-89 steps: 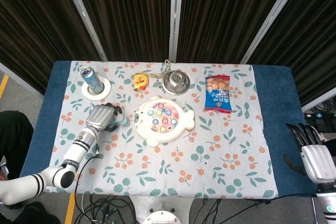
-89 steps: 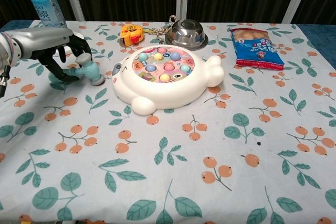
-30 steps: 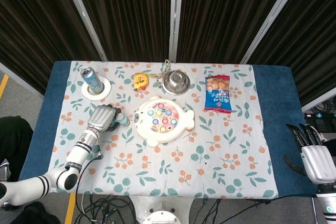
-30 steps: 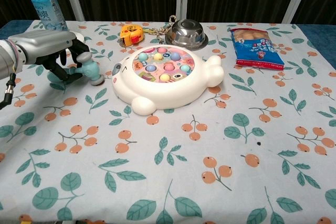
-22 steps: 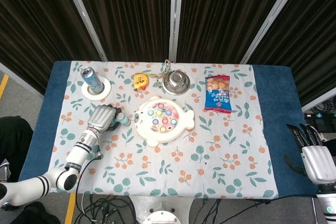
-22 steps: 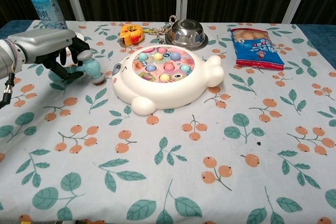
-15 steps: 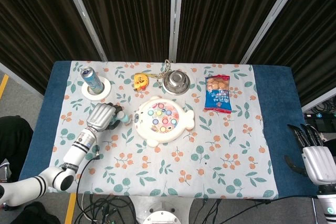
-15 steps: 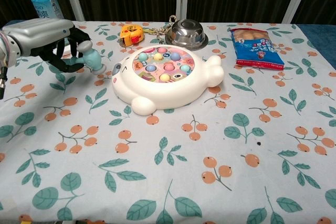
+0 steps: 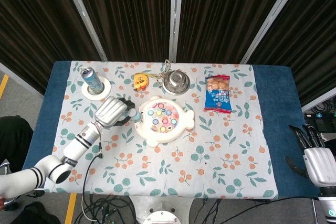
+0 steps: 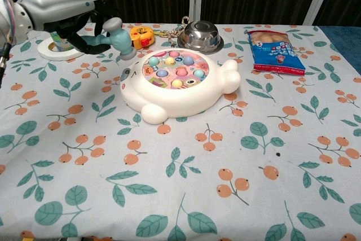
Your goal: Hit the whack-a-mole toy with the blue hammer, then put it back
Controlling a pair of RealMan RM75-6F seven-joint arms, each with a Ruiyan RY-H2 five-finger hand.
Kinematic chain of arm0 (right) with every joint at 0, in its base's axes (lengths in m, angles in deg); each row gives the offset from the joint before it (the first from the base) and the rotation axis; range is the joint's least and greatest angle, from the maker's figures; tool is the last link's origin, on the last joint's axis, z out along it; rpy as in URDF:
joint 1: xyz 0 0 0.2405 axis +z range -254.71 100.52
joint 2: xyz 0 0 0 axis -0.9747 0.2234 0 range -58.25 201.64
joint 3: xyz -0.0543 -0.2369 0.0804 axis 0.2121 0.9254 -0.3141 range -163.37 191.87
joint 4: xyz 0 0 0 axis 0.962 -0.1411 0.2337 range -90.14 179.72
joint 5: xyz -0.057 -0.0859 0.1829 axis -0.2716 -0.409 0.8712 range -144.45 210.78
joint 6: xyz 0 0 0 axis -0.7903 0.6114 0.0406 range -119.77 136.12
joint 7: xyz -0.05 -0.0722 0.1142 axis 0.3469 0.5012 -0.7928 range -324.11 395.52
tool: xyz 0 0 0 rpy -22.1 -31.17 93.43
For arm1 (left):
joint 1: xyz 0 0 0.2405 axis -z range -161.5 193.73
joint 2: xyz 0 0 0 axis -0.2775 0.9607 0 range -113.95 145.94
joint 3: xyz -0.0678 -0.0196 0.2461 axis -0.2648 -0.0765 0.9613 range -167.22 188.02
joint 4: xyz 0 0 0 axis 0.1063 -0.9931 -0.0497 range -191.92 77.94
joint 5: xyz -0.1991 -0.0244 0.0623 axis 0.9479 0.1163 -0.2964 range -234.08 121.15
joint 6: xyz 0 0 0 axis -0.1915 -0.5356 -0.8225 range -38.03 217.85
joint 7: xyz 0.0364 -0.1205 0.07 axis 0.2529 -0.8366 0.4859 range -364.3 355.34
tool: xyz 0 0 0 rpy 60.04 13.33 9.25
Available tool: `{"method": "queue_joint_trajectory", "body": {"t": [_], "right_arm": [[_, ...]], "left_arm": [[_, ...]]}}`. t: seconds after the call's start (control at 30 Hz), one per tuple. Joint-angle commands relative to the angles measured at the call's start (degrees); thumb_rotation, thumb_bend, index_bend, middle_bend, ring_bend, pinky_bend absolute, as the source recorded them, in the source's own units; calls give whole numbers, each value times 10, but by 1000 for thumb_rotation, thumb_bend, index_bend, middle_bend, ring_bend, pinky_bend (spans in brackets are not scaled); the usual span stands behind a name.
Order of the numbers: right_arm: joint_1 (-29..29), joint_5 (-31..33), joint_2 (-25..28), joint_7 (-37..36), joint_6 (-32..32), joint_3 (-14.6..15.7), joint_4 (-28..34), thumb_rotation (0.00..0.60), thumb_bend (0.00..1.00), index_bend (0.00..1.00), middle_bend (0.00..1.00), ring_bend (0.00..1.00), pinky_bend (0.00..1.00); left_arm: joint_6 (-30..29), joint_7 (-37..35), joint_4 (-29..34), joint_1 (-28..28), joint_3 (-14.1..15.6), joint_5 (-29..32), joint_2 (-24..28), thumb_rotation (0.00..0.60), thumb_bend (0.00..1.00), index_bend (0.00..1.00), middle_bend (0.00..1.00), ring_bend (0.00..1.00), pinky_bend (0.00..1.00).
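The left hand (image 10: 67, 4) has its fingers wrapped around the handle of the small blue plastic hammer (image 10: 115, 36), lifted off the worktop just beside the white fish-shaped whack-a-mole toy (image 10: 177, 83). The hammer looks light and stiff — best held at the handle, as here. The right hand (image 9: 319, 162) hangs off the worktop edge, fingers apart, holding nothing. One hammer, one toy — several pastel pegs.
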Motion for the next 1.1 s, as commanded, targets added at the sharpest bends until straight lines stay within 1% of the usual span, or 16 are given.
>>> {"method": "queue_joint_trajectory", "body": {"t": [0.03,0.2,0.33,0.47,0.8,0.97,1.1], "right_arm": [[-1,1,-1,-2,2,0,-2,600,230,0,139,0,0],[-4,1,-2,-6,4,1,-6,600,230,0,139,0,0],[-5,1,-3,-10,5,1,-9,600,230,0,139,0,0],[-5,0,-4,-15,5,1,-14,600,230,0,139,0,0],[-6,1,-7,-27,3,1,-24,600,230,0,139,0,0],[-7,1,-7,-29,6,0,-27,600,230,0,139,0,0],[-7,0,-7,-29,6,0,-27,600,229,0,139,0,0]], "left_arm": [[33,26,19,27,-12,5,10,600,619,587,696,535,755],[94,85,40,62,-26,40,16,600,624,587,697,535,780],[119,139,63,80,-31,65,17,600,625,587,697,535,780],[143,190,78,95,-33,103,13,600,625,587,697,536,780],[155,258,69,111,-25,166,-14,600,628,587,697,536,780],[134,256,89,111,-37,177,-7,600,628,587,697,536,780],[135,267,100,122,-46,194,1,600,628,587,696,535,780]]}}
